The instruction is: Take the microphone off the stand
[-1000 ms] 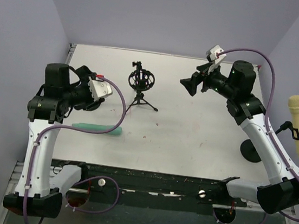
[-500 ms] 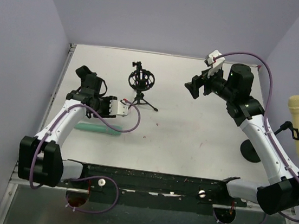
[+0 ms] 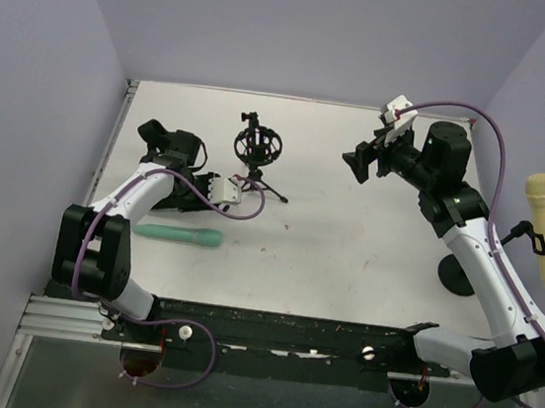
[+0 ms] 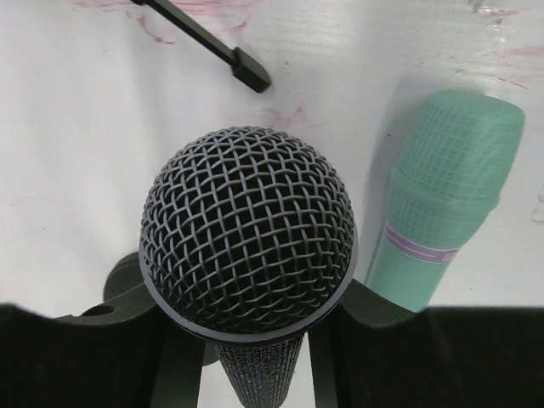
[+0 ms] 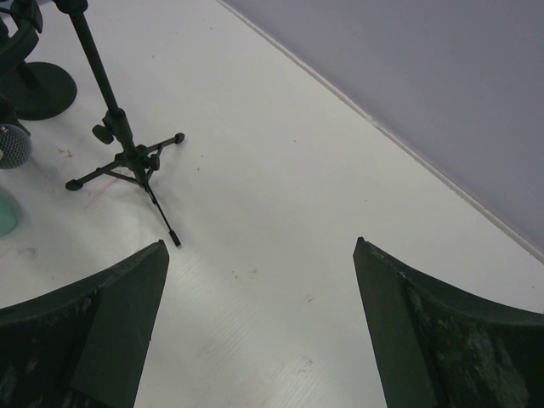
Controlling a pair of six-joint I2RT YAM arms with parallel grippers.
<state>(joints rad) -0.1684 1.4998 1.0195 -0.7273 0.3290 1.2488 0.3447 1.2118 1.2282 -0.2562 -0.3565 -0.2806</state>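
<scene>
left hand (image 3: pixel 239 190): pinching black microphone (image 4: pixel 248 251), low by stand's leg
black microphone: off stand (image 3: pixel 256 157), head over table (image 3: pixel 348 233)
green microphone (image 3: pixel 177 235): flat on table, beside it
right hand (image 3: pixel 360 161): spread wide, raised

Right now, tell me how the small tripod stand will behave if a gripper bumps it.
The tripod stand probably tips easily: a wide cradle sits high on a thin pole over short, spindly legs. It looks light, so a low nudge may slide it on the smooth table. Likely rigid, not floppy.
</scene>
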